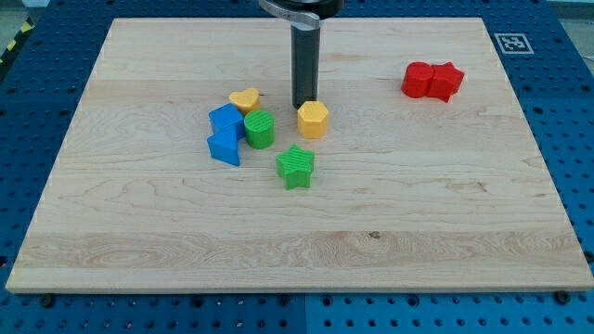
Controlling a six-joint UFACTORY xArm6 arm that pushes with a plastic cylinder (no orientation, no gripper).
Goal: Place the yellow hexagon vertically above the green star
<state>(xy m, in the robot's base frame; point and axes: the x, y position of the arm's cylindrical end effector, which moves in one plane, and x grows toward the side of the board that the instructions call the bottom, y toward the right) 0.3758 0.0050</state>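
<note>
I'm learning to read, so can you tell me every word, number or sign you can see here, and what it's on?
No words, letters or numbers can be read anywhere.
The only sign is a small black-and-white square marker at the top right corner of the pale wooden board; it is a pattern, not writing.
The coloured blocks carry no labels.

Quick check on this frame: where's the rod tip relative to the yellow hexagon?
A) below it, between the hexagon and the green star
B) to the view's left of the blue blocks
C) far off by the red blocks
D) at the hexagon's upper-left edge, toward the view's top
D: my tip sits right at the upper-left edge of the yellow hexagon, on the side away from the green star; whether it actually touches cannot be told.
</note>
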